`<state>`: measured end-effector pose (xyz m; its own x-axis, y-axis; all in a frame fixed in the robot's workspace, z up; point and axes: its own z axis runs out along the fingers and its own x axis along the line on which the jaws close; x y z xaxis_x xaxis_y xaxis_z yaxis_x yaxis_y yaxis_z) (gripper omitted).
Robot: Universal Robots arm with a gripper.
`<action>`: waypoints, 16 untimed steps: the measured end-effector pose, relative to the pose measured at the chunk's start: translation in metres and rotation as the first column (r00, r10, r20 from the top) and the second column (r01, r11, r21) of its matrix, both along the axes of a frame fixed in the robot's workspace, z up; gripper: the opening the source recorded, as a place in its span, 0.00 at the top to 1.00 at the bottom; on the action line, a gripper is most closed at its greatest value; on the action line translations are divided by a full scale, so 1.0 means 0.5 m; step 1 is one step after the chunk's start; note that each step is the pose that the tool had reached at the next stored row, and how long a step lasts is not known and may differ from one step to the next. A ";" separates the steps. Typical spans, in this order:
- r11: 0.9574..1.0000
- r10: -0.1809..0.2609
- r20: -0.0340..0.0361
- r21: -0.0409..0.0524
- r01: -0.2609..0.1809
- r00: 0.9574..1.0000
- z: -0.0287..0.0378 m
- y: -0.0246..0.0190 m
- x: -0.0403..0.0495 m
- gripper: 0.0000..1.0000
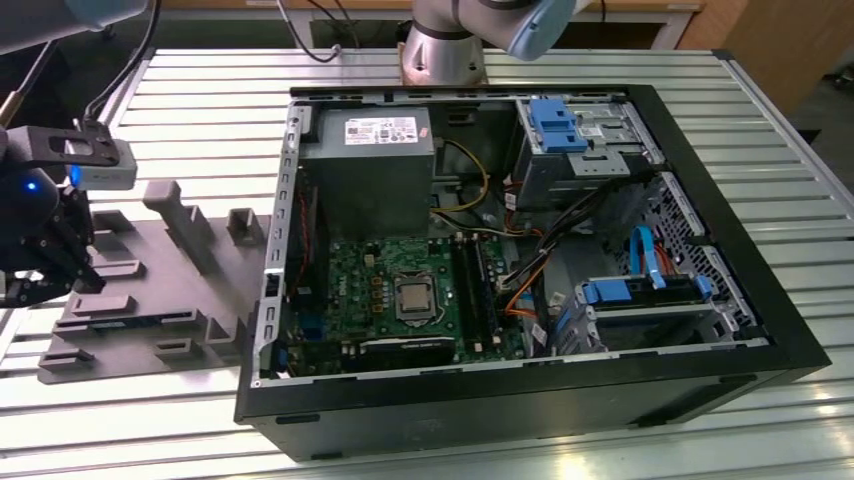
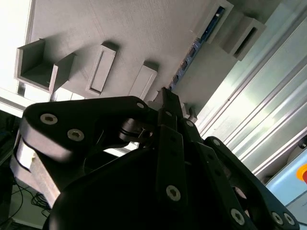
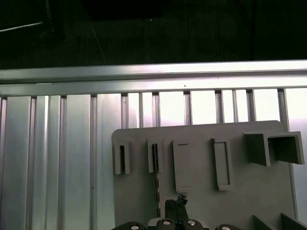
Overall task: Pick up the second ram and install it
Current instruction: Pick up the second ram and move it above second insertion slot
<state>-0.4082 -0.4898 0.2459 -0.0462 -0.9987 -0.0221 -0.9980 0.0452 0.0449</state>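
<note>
The second ram (image 2: pixel 192 53) is a thin blue-green stick standing on edge in the slots of the grey plastic tray (image 2: pixel 120 33). In the first wrist view the ram (image 3: pixel 156 184) runs along the tray (image 3: pixel 240 191), just beside my gripper tip. My gripper (image 2: pixel 165 93) hangs over the tray with its black fingers drawn together, and nothing shows between them. In the exterior view the gripper (image 1: pixel 47 285) is at the far left above the tray (image 1: pixel 147 300), well away from the green motherboard (image 1: pixel 400 290) and its long black slot rails (image 1: pixel 474 290).
The open black computer case (image 1: pixel 534 400) lies on the slatted metal table (image 1: pixel 187 110), with a grey power supply (image 1: pixel 374 170), blue drive bays (image 1: pixel 561 125) and orange cables inside. The arm's base (image 1: pixel 441 50) stands behind the case. Upright grey blocks (image 1: pixel 174 215) rise from the tray.
</note>
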 end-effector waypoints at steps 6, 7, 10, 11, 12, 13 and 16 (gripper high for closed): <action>1.000 0.003 0.000 0.000 -0.003 1.000 -0.008 -0.0078 0.000 0.89; 1.000 0.004 0.000 0.000 -0.004 1.000 -0.009 -0.0099 0.000 0.89; 1.000 0.005 0.000 0.000 -0.005 1.000 -0.012 -0.0142 0.001 0.89; 1.000 0.005 0.000 0.000 -0.005 1.000 -0.013 -0.0151 0.002 0.89; 1.000 0.006 0.000 0.000 -0.006 1.000 -0.015 -0.0168 0.004 0.89; 1.000 0.006 0.000 0.000 -0.006 1.000 -0.016 -0.0174 0.005 0.89; 1.000 0.006 0.000 0.000 -0.006 1.000 -0.019 -0.0190 0.011 0.89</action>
